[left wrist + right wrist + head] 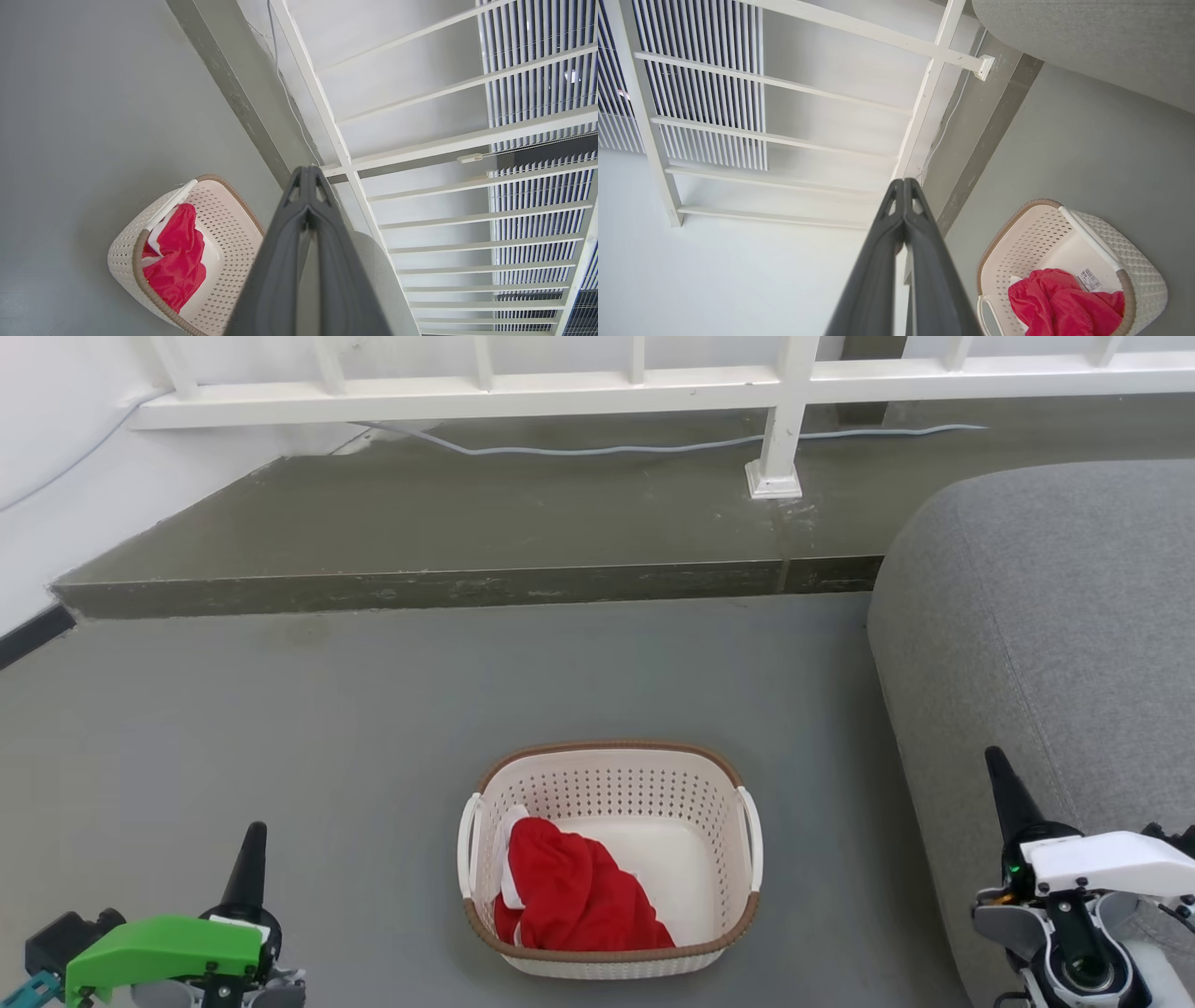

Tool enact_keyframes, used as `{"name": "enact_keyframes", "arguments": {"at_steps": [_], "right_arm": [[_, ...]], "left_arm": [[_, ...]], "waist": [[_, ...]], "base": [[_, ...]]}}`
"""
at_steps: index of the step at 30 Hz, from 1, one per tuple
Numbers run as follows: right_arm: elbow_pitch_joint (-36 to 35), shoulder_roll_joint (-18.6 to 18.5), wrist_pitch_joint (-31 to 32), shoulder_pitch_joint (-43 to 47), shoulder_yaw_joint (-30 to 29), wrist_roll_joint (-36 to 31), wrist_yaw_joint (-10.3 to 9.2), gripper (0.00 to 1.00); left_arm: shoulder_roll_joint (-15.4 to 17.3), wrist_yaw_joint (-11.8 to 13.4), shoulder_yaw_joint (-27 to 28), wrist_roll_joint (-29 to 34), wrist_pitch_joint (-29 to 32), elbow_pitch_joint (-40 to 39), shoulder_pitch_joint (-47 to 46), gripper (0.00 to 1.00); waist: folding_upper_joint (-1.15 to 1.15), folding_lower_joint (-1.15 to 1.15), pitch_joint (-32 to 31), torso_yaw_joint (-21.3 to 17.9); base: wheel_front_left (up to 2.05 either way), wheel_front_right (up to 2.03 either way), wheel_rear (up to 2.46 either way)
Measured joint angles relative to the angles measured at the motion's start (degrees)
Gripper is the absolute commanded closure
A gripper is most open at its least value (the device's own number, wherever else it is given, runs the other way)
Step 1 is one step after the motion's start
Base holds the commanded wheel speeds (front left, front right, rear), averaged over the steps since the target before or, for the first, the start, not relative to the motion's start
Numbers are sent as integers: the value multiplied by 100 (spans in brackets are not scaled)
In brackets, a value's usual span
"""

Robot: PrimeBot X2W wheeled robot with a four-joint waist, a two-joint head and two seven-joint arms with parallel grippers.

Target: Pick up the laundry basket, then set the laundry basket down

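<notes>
basket (607, 793): stands upright on the grey floor (280, 709), lower centre of the head view, mouth up, touched by neither gripper. from left to right: left gripper (254, 840), lower left, well apart from the basket, pointing up the frame; in the left wrist view its jaws are pressed together at the tips with nothing between them. red cloth (574, 896), heaped in the left and near part of the basket, the right of the bottom left bare. across the top of the frame: a raised step (467, 513), a pale cable (607, 450) lying along it, a white railing (467, 392) above. sofa (1046, 616), grey, at the right edge, near the basket but apart from it. right gripper (1001, 779), lower right, in front of the sofa; in the right wrist view its jaws likewise meet tip to tip, holding nothing.
</notes>
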Motion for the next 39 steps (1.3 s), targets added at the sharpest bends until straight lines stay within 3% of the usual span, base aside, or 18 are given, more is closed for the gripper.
{"name": "enact_keyframes", "arguments": {"at_steps": [23, 39], "right_arm": [[96, -24, 394, -242, -415, 1806, 337, 100], [138, -29, 402, -316, -445, 1870, 371, 100]], "left_arm": [[-5, -281, 274, -1742, 453, 166, -247, 100], [-8, -293, 291, -1792, 453, 168, -305, 100]], "waist": [[0, 0, -97, 39], [0, 0, -99, 39]], "base": [[0, 0, 0], [0, 0, 0]]}}
